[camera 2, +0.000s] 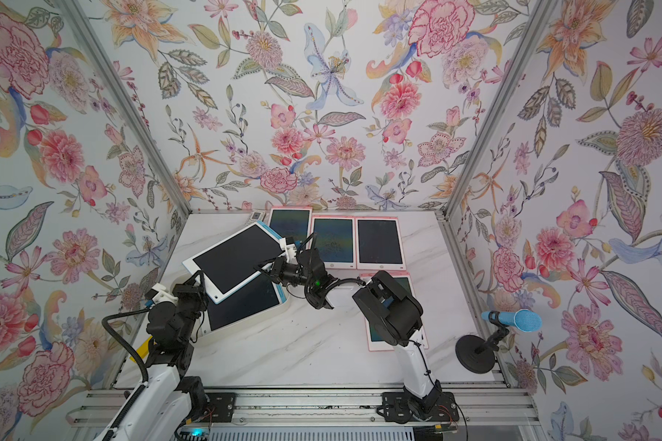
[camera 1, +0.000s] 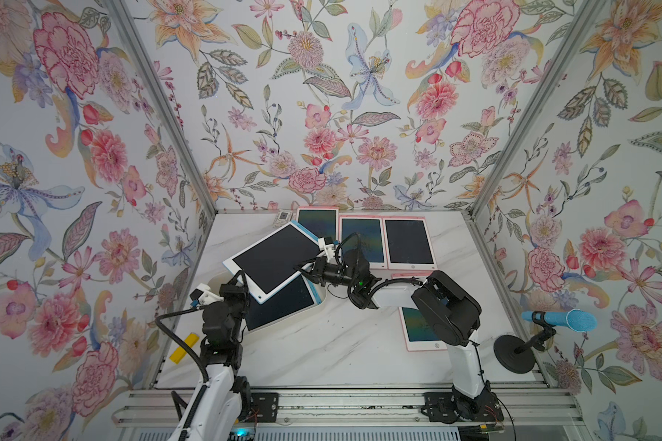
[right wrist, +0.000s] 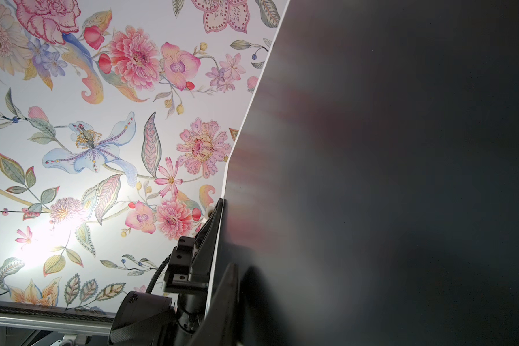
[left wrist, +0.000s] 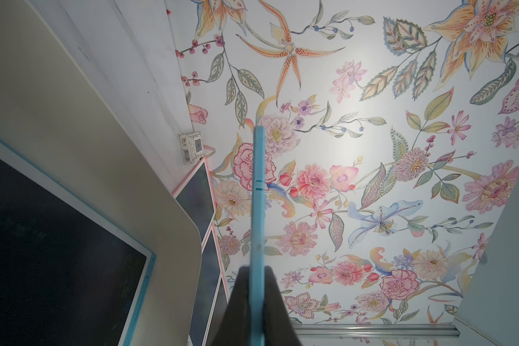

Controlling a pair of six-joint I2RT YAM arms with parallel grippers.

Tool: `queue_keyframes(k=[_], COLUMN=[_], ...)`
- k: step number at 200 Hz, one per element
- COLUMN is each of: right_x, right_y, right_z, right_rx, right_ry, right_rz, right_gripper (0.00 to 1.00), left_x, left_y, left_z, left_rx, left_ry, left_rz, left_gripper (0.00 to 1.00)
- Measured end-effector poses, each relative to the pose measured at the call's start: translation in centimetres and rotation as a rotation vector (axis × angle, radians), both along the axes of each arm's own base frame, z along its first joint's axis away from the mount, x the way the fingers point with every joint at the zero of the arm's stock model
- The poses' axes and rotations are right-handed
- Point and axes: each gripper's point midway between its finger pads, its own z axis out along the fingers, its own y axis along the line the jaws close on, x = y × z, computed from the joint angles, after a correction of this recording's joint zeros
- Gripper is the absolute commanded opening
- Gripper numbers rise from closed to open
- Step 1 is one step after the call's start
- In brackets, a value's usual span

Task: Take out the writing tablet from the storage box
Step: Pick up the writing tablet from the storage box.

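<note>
Riding highest toward the overhead lens, the writing tablet is hanging tilted above the storage box. It is clear of the rim, blue-edged, with its dark face turned up. The left gripper is pinching the tablet's blue rim edge-on, jaws almost together on it. The right gripper is sitting at the adjoining edge. I am not able to tell whether its jaws are clamping or only straddling that edge.

Judgement on the step: I am mid-lift, with the carry coming next.
- I am wanting the right-side grip confirmed before any sideways travel.
- Both wrists should be moving together so the thin panel is not being twisted, and the tilt should be eased toward level.
- Set-down should be aiming for bare table, not the pink tablets lining the far side.

View notes:
- Both top views are showing the two-arm hold and a second blue tablet lying in the box beneath.
- The left wrist view is adding what the arm is hiding from above: the fingers on the rim; it is also showing the small card by the back wall.
- The right wrist view is giving mostly glare off the tablet's face, so contact is going unresolved there.
</note>
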Motion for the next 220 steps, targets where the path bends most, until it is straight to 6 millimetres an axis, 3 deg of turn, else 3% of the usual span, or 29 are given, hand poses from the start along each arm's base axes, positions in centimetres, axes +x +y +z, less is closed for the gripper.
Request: queue_keyframes(k=[31,55,74,84,121,158,192,220], right_x=[0.6,0.9,1.4,1.6,2.2,2.2,2.2,2.6], right_y=[0.4,0.3,0.0,-0.3,-1.0,-2.3,-5.8,-10.0], right_z=[0.8,0.7,1.0,1.0,0.4,1.6,2.3,2.4], right_rx=[-0.036,-0.062,-0.065,-0.066,-0.093,-0.113,-0.133,-0.158], right_ry=[-0.035,-0.043,-0.066,-0.071,-0.087,-0.130,-0.158,-0.163], right_rz=[0.029,0.051,0.054,0.056,0.060,0.058,0.041,0.010], right_gripper=[0.07,0.02,0.00,0.00,0.00,0.00,0.00,0.00], left_x=[-0.4,-0.8,-1.1,-1.3,-1.7,-1.9,-2.1,-1.9], left_y=[0.2,0.0,-0.8,-1.1,-1.3,-0.8,-0.6,-0.9], left_z=[-0.7,-0.9,-2.0,-2.7,-3.2,-3.3,-3.5,-3.9], left_rx=[-0.019,-0.018,0.001,0.007,0.025,0.042,0.067,0.116], left_ry=[0.002,-0.002,0.033,0.053,0.074,0.082,0.091,0.128], left_rz=[0.011,0.000,-0.043,-0.063,-0.083,-0.076,-0.074,-0.102], left_gripper=[0.02,0.20,0.39,0.44,0.46,0.46,0.46,0.47])
